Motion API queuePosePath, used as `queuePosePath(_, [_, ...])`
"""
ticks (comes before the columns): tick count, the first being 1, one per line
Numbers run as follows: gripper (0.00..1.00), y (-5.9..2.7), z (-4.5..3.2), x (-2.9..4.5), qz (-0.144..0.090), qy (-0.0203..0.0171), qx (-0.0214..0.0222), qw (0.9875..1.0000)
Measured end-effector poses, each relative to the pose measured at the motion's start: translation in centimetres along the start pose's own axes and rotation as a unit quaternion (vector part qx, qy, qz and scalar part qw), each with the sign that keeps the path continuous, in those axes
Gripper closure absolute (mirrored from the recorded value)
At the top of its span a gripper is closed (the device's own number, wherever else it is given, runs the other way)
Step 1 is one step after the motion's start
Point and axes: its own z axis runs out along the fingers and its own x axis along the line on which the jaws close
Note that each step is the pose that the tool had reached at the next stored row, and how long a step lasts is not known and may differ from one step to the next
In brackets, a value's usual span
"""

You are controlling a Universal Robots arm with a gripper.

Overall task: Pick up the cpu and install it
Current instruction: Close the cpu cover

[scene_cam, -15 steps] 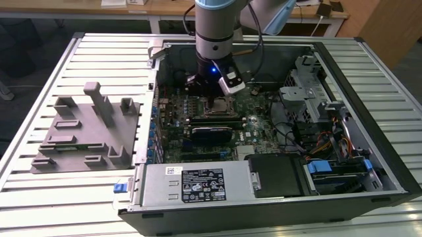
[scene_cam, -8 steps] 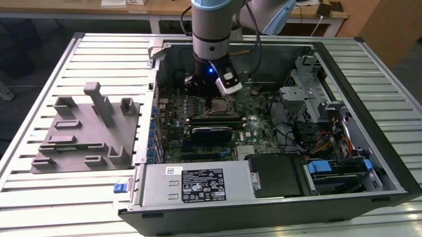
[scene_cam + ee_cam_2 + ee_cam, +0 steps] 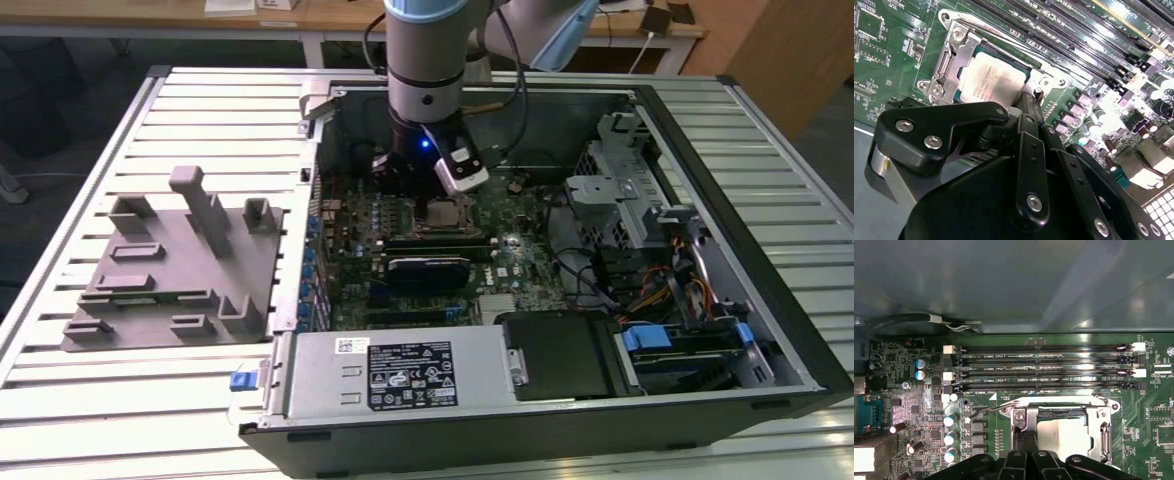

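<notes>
Memory slots (image 3: 1044, 367) run just beside the socket (image 3: 1102, 427), with a thin wire lever (image 3: 989, 410) off one corner. The cpu (image 3: 991, 82), silvery-grey top, lies flat in that socket. Gripper (image 3: 1030, 102) is at its edge, fingers pinched together, holding nothing.

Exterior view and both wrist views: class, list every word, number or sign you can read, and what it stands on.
On the power supply label: printed lines and symbols, too small to read.
On the cpu top plate: faint printed lines, not legible.
On the motherboard, beside the memory slots: white lettering, reading "DIMM" and "CPU1".
Nothing else can be quoted with confidence.
</notes>
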Motion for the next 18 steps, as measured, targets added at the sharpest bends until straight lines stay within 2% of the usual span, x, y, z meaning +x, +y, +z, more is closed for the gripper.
queuePosePath(6, [0.89,0.00,0.07,0.00,-0.009,0.0004,-0.0001,1.0000])
queuePosePath(18, [0.89,0.01,0.10,-0.49,-0.019,0.0008,-0.0002,0.9998])
